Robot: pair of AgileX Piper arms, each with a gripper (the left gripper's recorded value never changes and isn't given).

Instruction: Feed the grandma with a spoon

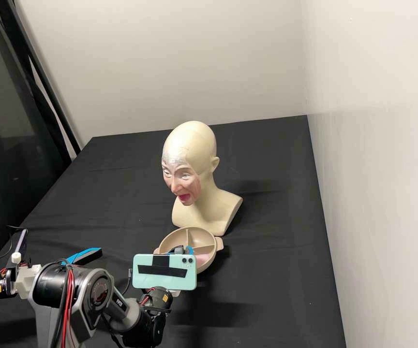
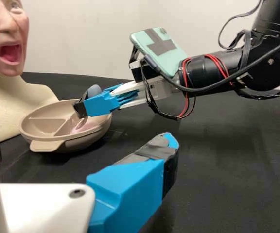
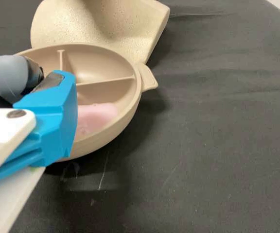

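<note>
High view: a mannequin head with an open mouth stands near the middle of the black worktop, its face turned toward the near left corner. A beige divided bowl sits just in front of its bust, on the side of the near edge. An arm carrying a teal phone on its wrist comes from the near left corner, and its right gripper is over the bowl, mostly hidden by the phone. The left gripper hangs low by the near left corner, well apart from the bowl.

Left wrist view: the left gripper's own fingers are spread wide with nothing between them. Farther off, the right gripper's blue fingers are pressed together on a spoon, whose grey-blue rounded end sticks up above the bowl's rim.

Right wrist view: the right gripper pinches the spoon over the bowl's near side. A pale pink lump lies in the nearest compartment; I cannot tell whether it belongs to the spoon.
</note>
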